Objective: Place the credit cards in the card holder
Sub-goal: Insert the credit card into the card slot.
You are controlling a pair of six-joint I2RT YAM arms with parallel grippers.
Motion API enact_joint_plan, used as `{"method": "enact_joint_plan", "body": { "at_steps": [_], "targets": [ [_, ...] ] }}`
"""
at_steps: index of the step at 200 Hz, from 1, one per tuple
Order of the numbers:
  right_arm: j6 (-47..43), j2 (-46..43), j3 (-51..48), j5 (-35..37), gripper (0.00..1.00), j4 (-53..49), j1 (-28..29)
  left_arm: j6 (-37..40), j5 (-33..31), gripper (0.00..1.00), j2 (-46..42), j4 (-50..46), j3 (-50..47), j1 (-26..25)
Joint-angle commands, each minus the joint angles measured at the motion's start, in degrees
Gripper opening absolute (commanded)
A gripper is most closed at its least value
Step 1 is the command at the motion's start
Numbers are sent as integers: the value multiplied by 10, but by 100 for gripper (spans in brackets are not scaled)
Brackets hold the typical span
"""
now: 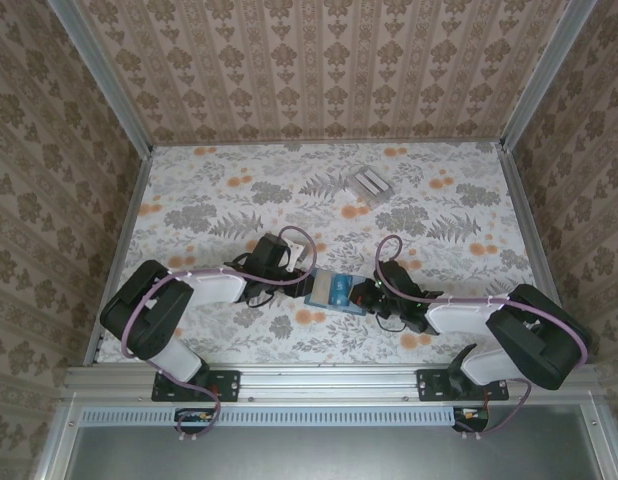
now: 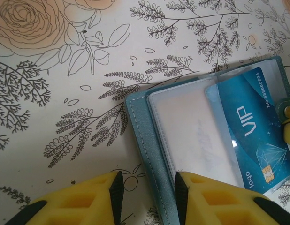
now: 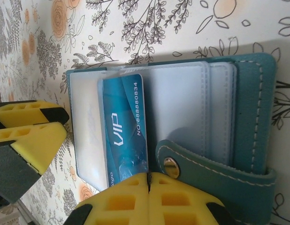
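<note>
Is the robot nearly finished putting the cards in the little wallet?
Not yet. Done: the card holder lies open. In hand: a blue VIP card looks partly inside a clear pocket, with the shut right pincer at its end and the open left pincer by the holder's edge. Left: sliding it fully in; the other visible pockets look empty.

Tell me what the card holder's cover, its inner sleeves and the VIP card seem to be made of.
Card holder cover: probably real or faux leather, matte teal, with pale stitching along the edge.
Inner sleeves: clear, slightly frosted soft plastic; the card shows through one.
VIP card: glossy printed plastic, apparently rigid.
</note>
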Motion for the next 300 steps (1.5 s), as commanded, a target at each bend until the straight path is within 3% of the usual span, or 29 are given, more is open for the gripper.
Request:
{"method": "enact_joint_plan", "body": {
  "at_steps": [1, 129, 191, 300],
  "targets": [
    [10, 3, 16, 28, 0, -6, 8, -10, 4, 37, 8, -4, 13, -3],
    [65, 41, 71, 134, 0, -43, 93, -25, 7, 35, 7, 1, 8, -1],
    [109, 114, 95, 113, 0, -13, 102, -43, 5, 33, 15, 26, -3, -2],
    [89, 178, 150, 73, 2, 7, 106, -57, 25, 32, 26, 35, -4, 11]
  ]
}}
